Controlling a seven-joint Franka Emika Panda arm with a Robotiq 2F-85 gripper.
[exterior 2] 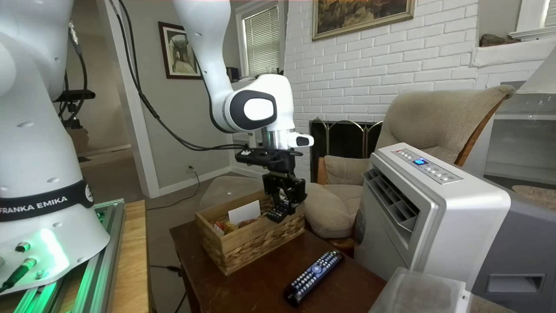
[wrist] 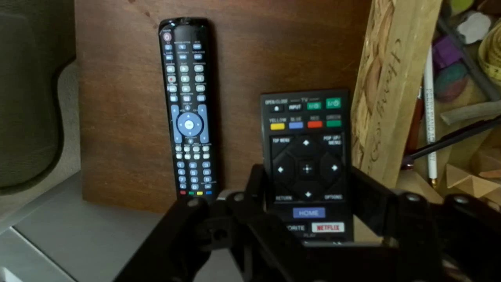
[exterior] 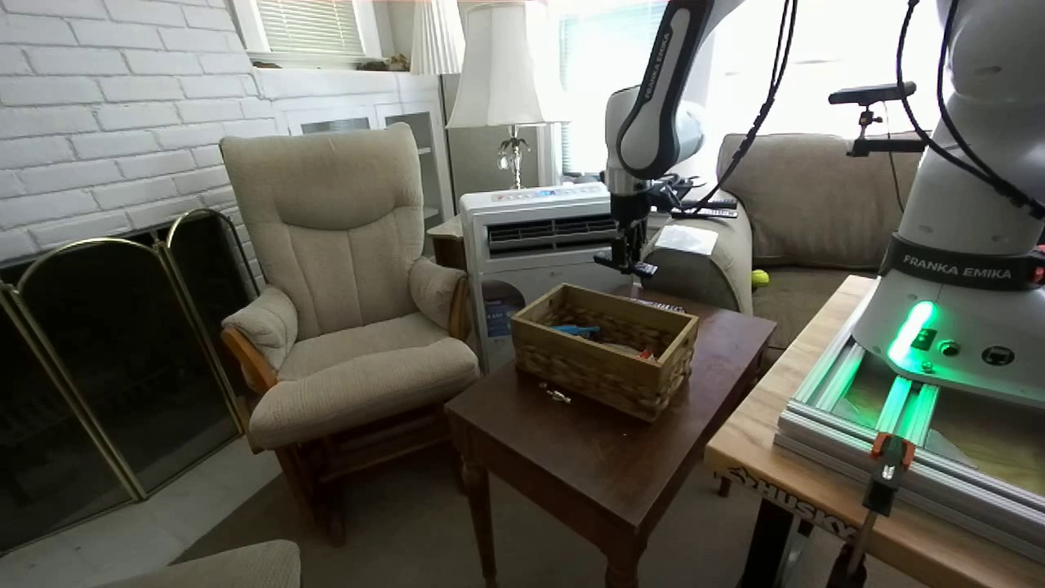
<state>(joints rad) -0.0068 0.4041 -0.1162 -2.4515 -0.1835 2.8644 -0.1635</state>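
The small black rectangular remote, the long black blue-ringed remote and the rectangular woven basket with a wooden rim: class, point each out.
Small black remote (wrist: 307, 168), wrist view: central button.
Long black remote (wrist: 188, 116), wrist view: round blue ring.
Woven basket (exterior: 584, 372), in an exterior view: side wall.

The end effector (wrist: 309, 180) hides the bottom of the held remote (wrist: 307, 156).

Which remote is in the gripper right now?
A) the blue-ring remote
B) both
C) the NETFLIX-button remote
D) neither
C: in the wrist view, the gripper holds the NETFLIX-button remote from both sides, while the blue-ring remote lies apart from it on the table.
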